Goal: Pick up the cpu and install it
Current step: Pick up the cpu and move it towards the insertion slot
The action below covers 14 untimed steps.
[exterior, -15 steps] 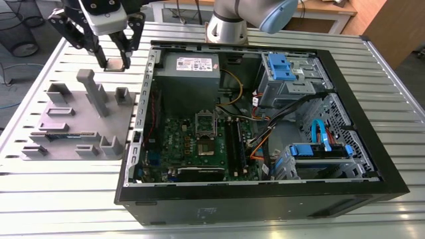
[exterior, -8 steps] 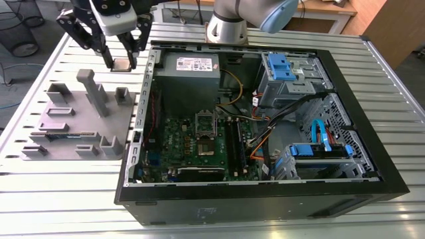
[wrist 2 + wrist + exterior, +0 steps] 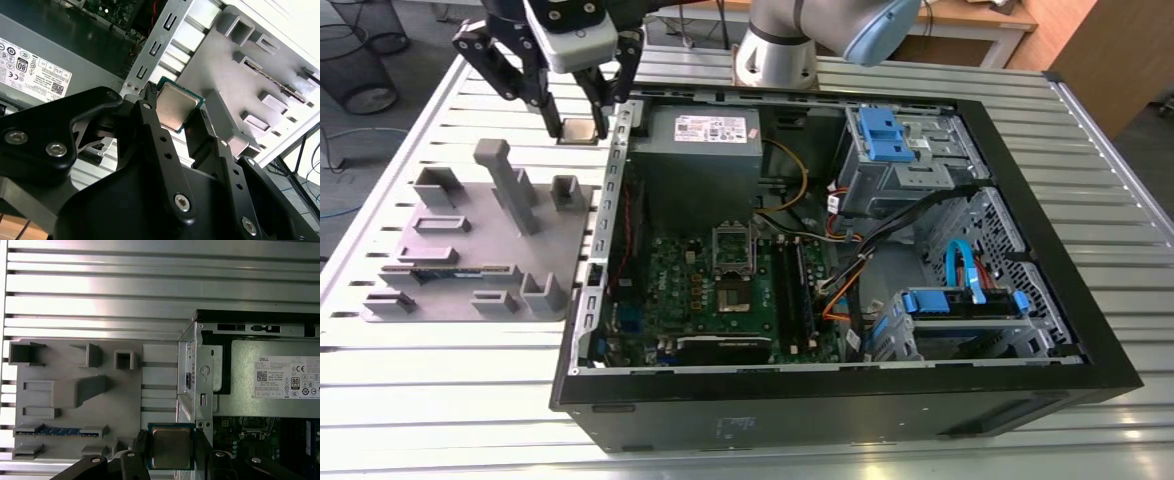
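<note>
Ribbed silver aluminium tabletop carries an open black computer case and a grey plastic fixture plate. My tool is clenched on the small square silvery-topped cpu, just outside the case's corner beside the plate. The cpu is well clear of the tabletop

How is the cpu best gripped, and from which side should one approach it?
Grip the cpu by two opposite side edges, coming from straight above. It is a thin flat square with its metal top facing up, so only the edges give parallel faces. The gripper holds it this way.
</note>
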### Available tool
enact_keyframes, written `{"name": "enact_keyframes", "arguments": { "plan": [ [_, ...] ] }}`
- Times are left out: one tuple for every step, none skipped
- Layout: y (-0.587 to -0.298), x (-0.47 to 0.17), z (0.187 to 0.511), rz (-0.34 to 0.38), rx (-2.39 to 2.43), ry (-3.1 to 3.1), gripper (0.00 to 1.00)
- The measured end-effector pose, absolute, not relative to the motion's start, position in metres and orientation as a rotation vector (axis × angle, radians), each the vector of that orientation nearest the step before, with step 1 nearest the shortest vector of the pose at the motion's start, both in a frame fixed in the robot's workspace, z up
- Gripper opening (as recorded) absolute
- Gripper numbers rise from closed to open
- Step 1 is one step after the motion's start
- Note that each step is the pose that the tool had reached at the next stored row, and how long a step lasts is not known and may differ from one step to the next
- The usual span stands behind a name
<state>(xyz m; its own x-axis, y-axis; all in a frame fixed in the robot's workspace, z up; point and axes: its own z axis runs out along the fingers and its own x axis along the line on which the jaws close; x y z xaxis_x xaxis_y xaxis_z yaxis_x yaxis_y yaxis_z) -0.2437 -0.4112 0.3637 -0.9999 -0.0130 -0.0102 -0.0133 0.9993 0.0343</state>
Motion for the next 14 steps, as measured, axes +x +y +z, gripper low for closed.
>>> {"name": "enact_keyframes", "arguments": {
  "plan": [
    [-0.4112,-0.2437,0.3637,0.054,-0.020,3.131,0.47],
    [-0.4112,-0.2437,0.3637,0.054,-0.020,3.131,0.47],
    [-0.4112,-0.2437,0.3637,0.054,-0.020,3.131,0.47],
    [-0.4111,-0.2437,0.3637,0.054,-0.020,3.131,0.47],
    [-0.4111,-0.2436,0.3637,0.054,-0.020,3.131,0.47],
    [-0.4112,-0.2436,0.3637,0.054,-0.020,3.131,0.47],
    [-0.4111,-0.2436,0.3638,0.054,-0.020,3.131,0.47],
    [-0.4111,-0.2436,0.3638,0.054,-0.020,3.131,0.47],
    [-0.4111,-0.2436,0.3638,0.054,-0.020,3.131,0.47],
    [-0.4111,-0.2436,0.3638,0.054,-0.020,3.131,0.47],
    [-0.4111,-0.2436,0.3638,0.054,-0.020,3.131,0.47],
    [-0.4112,-0.2433,0.3640,0.054,-0.021,3.131,0.47],
    [-0.4111,-0.2425,0.3640,0.054,-0.021,3.131,0.47],
    [-0.4111,-0.2413,0.3639,0.054,-0.021,3.131,0.47]
  ]
}}
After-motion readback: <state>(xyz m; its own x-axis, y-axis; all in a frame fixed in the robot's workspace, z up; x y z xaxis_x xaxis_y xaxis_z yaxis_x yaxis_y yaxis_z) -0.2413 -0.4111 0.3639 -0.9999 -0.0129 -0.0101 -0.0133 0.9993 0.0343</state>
